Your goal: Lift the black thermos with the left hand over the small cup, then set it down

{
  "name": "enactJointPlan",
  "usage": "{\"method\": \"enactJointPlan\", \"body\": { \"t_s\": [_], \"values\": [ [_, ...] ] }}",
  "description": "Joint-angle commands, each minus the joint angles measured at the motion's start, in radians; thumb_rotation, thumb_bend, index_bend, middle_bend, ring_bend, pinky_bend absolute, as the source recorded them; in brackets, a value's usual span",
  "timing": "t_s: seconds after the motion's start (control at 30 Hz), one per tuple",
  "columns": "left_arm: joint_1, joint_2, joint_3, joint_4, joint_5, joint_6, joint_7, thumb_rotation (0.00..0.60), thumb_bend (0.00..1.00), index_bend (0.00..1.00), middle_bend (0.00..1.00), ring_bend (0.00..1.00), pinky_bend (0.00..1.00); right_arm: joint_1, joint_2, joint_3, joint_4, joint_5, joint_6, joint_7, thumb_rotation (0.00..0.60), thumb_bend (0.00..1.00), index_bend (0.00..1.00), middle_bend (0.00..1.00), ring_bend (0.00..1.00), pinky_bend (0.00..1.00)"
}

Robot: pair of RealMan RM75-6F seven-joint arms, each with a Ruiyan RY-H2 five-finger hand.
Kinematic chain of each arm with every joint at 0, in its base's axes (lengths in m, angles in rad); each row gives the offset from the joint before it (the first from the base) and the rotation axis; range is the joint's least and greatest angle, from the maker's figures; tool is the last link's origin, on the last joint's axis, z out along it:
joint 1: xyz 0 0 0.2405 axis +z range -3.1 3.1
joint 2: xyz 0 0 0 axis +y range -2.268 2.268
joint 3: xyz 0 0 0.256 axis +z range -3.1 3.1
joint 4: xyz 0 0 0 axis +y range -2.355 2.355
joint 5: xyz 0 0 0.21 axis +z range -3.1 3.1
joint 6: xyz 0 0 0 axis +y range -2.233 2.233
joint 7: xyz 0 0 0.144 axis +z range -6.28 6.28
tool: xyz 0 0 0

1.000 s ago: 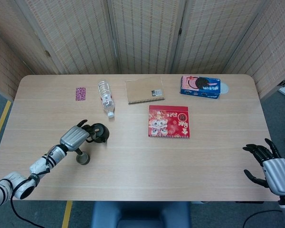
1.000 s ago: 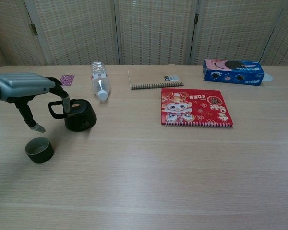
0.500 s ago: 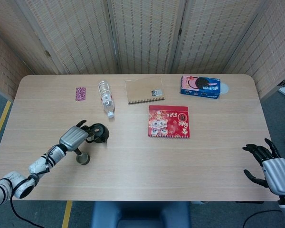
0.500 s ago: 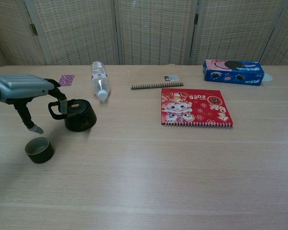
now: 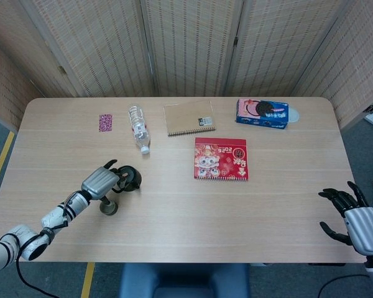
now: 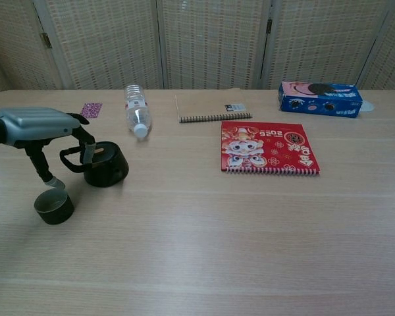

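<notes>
Left hand [image 6: 36,126] grips black thermos [image 6: 105,166] handle, beside small cup [image 6: 53,205].

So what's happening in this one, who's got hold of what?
The left hand has its fingers hooked through the handle of the black thermos, which sits beside the small cup near the table's left front. Whether the thermos is off the table is hard to tell; it is not over the cup. The right hand hangs off the table's right front corner, fingers spread, holding nothing. A water bottle, two notebooks and a cookie box lie untouched further back.
</notes>
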Motion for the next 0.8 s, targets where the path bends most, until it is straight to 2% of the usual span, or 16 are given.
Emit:
{"method": "enactJointPlan", "body": {
  "t_s": [0.03,0.3,0.8],
  "values": [
    [0.004,0.001,-0.003,-0.004,-0.004,0.008,0.002,0.600,0.17,0.46,0.47,0.32,0.00,0.000,0.000,0.000,0.000,0.001,-0.001,0.000,0.600,0.27,0.23,0.26,0.24,0.04],
    [0.010,0.014,-0.003,-0.022,-0.021,-0.002,0.007,0.600,0.17,0.48,0.49,0.36,0.00,0.005,-0.002,0.002,0.002,0.000,-0.007,0.002,0.600,0.27,0.23,0.26,0.24,0.04],
    [0.024,0.001,-0.001,-0.019,-0.044,-0.016,0.010,0.600,0.17,0.48,0.49,0.36,0.00,0.002,-0.003,0.002,0.003,0.002,-0.004,0.003,0.600,0.27,0.23,0.26,0.24,0.04]
  ]
}}
